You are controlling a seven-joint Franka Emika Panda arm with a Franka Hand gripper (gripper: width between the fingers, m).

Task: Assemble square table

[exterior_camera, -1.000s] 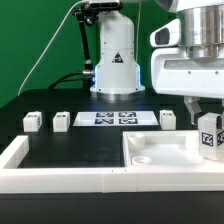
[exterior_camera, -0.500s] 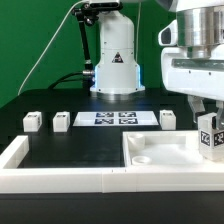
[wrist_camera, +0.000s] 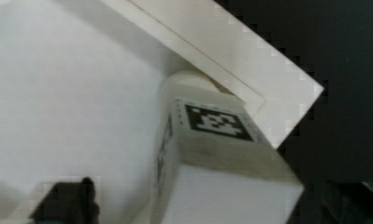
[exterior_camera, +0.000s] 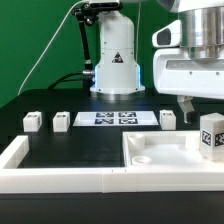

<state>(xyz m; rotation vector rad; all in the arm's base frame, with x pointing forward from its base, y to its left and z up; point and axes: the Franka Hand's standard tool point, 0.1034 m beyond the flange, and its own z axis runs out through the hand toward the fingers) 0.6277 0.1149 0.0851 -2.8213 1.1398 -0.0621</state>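
The square table's white slab (exterior_camera: 158, 150) lies at the exterior view's right, raised rim up. One tagged white leg (exterior_camera: 211, 137) stands upright in its near right corner; the wrist view shows the leg (wrist_camera: 215, 140) against the slab's corner (wrist_camera: 94, 90). My gripper (exterior_camera: 204, 108) is open around the leg's top, with a dark finger (wrist_camera: 62, 200) standing clear of each side. Three loose legs sit on the black table: two (exterior_camera: 33, 121) (exterior_camera: 62, 120) toward the exterior view's left and a third (exterior_camera: 167, 118) by the marker board.
The marker board (exterior_camera: 120, 118) lies flat at the middle back. Behind it stands the arm's white base (exterior_camera: 115, 62). A long low white border wall (exterior_camera: 50, 172) runs along the front and up the exterior view's left side.
My jaws have opened and let go of the leg, which stays upright in the slab's corner. The loose legs have not moved.
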